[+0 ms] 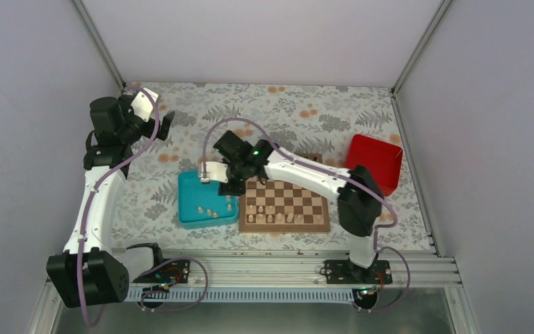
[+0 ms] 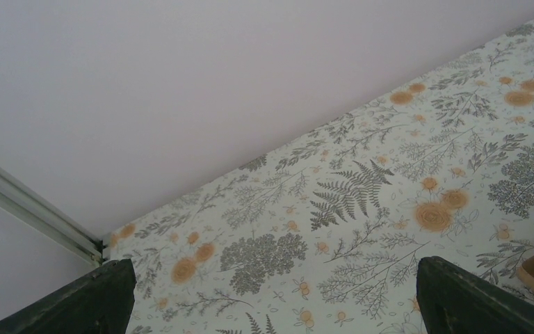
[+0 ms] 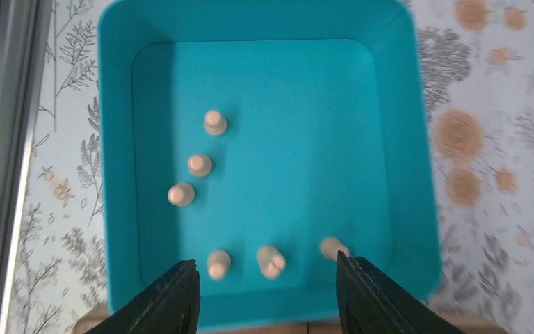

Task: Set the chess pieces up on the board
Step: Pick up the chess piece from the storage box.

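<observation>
The right gripper [image 3: 265, 268] hangs over the tray [image 3: 264, 21] with its jaws part open and nothing between them. It is probably lining up on one of the loose pieces [image 3: 199, 165] for the next pick. The left gripper [image 2: 276, 263] is raised by the far left corner, wide open and also empty, seemingly parked out of the way.

The tray sits near the desk's near edge, left of centre, just beside the board [image 1: 299, 195], which keeps each carry short. The red box [image 1: 375, 160] stands toward the right edge.

Count: six pale pieces lie in the tray, three along its near side and three by the board-side wall. About ten stand on the board's two near rows, too small to count surely. There is one tray, one board and one box.
</observation>
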Controlling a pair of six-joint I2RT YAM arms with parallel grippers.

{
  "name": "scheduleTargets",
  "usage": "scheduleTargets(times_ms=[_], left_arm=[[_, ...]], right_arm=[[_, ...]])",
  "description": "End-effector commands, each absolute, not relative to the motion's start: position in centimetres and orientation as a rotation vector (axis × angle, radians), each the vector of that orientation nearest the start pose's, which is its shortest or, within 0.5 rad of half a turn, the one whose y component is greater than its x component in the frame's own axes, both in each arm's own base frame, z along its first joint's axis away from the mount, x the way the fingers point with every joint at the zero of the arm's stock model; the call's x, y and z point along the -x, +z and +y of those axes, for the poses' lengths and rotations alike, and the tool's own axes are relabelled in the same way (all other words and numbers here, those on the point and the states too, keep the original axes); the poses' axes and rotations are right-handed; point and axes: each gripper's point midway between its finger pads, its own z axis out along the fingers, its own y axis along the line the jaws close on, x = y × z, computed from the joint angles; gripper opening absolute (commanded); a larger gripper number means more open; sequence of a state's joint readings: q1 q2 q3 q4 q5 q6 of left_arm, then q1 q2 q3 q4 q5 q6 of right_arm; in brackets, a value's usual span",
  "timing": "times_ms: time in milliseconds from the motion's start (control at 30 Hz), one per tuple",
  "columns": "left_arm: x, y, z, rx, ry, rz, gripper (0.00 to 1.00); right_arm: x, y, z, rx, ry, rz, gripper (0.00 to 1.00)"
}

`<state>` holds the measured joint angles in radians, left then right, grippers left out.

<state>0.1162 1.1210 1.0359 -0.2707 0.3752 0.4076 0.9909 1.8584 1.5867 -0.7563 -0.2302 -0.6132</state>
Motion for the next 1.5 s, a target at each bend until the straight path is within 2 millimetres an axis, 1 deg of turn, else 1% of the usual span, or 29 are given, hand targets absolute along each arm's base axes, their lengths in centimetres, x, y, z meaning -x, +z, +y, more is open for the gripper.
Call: scheduleTargets(times_ms=[0, 33, 67, 133, 300, 533, 800, 1000, 1100, 1267, 1467], left_arm=[[-37.7, 32.0, -2.1, -0.523, -0.017, 1.802, 1.00], [-37.6, 32.1, -2.1, -0.524, -0.019, 1.799, 1.00], [-37.6, 32.1, -2.2, -0.525, -0.020, 1.799, 1.00], [-37.4, 32.2, -2.2, -0.526, -0.020, 1.796, 1.00], [-37.5, 32.2, -1.9, -0.514, -0.003, 1.798, 1.00], [-37.4, 32.5, -2.1, -0.519, -0.014, 1.792, 1.00], [-37.2, 32.5, -2.4, -0.529, -0.032, 1.788, 1.00], [-37.3, 32.4, -2.5, -0.534, -0.038, 1.787, 1.00], [-37.3, 32.4, -2.4, -0.530, -0.033, 1.787, 1.00], [-37.3, 32.3, -2.4, -0.532, -0.035, 1.789, 1.00], [-37.1, 32.5, -2.5, -0.532, -0.032, 1.774, 1.00]], right_arm=[[-23.0, 14.0, 44.0, 1.989, 0.378, 1.735, 0.50], [-23.2, 13.4, 44.3, 2.004, 0.351, 1.741, 0.49], [-23.5, 13.1, 44.6, 2.015, 0.328, 1.741, 0.48], [-24.2, 11.9, 44.6, 2.033, 0.272, 1.769, 0.45], [-25.5, 9.2, 43.3, 2.077, 0.116, 1.862, 0.41], [-25.0, 7.9, 41.6, 2.141, 0.010, 1.969, 0.40], [-23.9, 6.0, 40.8, 2.212, -0.006, 2.026, 0.38], [-23.6, 4.9, 40.8, 2.230, 0.004, 2.036, 0.38], [-23.8, 4.3, 40.7, 2.234, -0.014, 2.035, 0.38], [-23.8, 4.1, 41.0, 2.243, 0.001, 2.027, 0.37], [-23.7, 3.5, 41.1, 2.252, 0.007, 2.030, 0.31]])
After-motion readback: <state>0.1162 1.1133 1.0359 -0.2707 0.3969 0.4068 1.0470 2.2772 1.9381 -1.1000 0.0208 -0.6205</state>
